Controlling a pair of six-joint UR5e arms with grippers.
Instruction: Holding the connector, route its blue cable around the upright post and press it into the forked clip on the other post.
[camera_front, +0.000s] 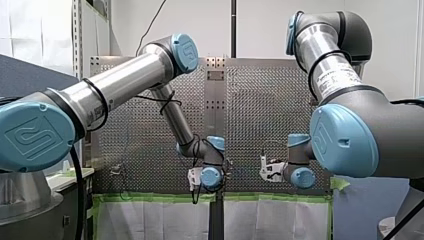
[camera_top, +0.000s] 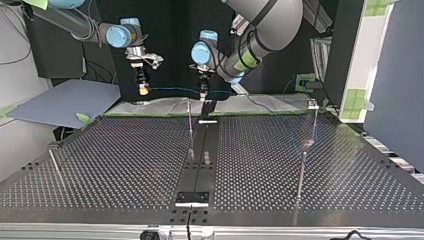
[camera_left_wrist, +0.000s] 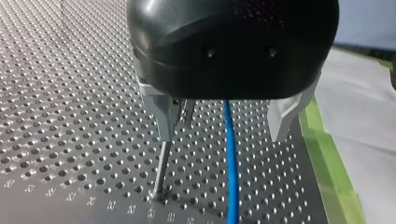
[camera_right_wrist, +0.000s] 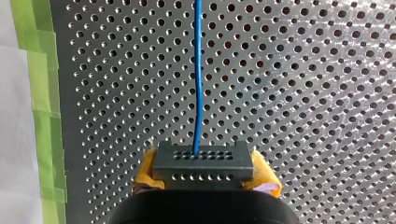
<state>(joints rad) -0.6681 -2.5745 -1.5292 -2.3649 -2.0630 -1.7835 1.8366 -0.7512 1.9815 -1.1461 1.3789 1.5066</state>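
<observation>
The perforated desk (camera_top: 125, 150) took up most of the scene, with green tape (camera_right_wrist: 37, 93) along its edge beside my right gripper. Both arms hung low over that edge.

My left gripper (camera_left_wrist: 222, 136), black with metal fingers (camera_left_wrist: 161, 114), was released, its jaws standing wide apart. My right gripper (camera_right_wrist: 205, 175) was clenched on the connector (camera_right_wrist: 203, 161), the yellow pads (camera_right_wrist: 266, 179) pressing on its two ends.

A thin upright post (camera_left_wrist: 161, 168) rose from the desk just beside one finger of my left gripper; how its top was shaped behind that finger I could not tell. In the top view a second slim post (camera_top: 314, 122) stood well away from both grippers, its head too small to make out.

The connector was a dark grey block with rows of small holes, held clear of the desk. The blue cable (camera_right_wrist: 198, 93) left its face and ran straight ahead of my right gripper, then passed between my left gripper's open fingers without touching either, close to the post.
</observation>
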